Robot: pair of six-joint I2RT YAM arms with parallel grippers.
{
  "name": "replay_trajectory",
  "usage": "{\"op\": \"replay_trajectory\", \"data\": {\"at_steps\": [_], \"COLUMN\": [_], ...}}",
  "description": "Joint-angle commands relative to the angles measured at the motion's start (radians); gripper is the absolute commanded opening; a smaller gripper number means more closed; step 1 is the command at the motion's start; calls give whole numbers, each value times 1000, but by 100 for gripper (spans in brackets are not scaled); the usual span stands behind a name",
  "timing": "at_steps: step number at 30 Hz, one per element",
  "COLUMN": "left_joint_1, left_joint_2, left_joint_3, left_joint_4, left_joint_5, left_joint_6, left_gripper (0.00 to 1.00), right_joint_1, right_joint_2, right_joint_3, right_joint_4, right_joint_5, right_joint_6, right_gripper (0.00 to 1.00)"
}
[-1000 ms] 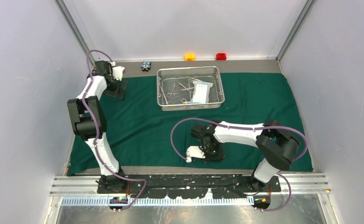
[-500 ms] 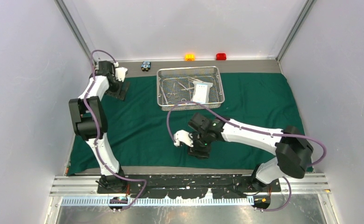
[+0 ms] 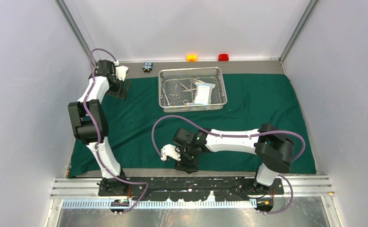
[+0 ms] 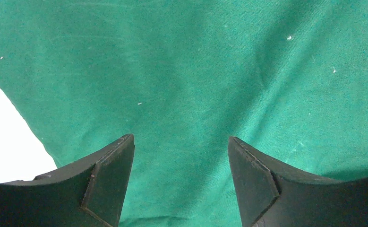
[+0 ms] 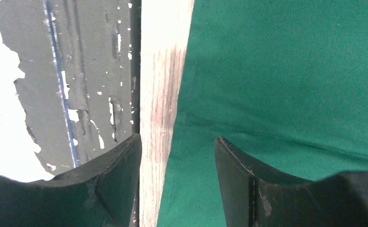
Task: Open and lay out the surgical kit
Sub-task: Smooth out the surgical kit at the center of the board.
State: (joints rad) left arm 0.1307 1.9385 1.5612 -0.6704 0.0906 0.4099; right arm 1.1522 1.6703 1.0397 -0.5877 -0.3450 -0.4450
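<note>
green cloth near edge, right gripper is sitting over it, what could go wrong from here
1. The right gripper hangs open over the near hem of the green cloth; closing and pulling could bunch it.
2. The wire-mesh tray sits on that cloth, so a tug here or from the open left gripper could drag it.

Matt woven green cloth (image 3: 262, 101), shiny wire-mesh tray (image 3: 191, 69), wood-grain tabletop (image 5: 160, 94)

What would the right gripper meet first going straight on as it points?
Probably the near edge of the green cloth, where it meets the bare table strip; the right gripper straddles that border, jaws open.
</note>
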Motion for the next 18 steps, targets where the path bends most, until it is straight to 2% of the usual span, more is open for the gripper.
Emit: {"op": "replay_trajectory", "data": {"at_steps": [1,6,9,18], "left_joint_1": [0,0,0,1], "left_joint_2": [-47,-43,-44,-27], "left_joint_3": [16,17,19,46], "left_joint_4": [7,7,6,-13], "left_joint_5": [20,23,23,7], "left_joint_6": [19,18,20,31], "left_gripper": [75,74,74,74], "right_joint_1": [6,6,10,30], "right_joint_2": [33,57,69,90], "right_joint_3": [25,17,7,-28], "right_joint_4": [43,42,40,36], "right_joint_5": [72,113,120,123], "right_joint_6": [13,-10,-15,-2], "right_gripper": [63,60,55,24]}}
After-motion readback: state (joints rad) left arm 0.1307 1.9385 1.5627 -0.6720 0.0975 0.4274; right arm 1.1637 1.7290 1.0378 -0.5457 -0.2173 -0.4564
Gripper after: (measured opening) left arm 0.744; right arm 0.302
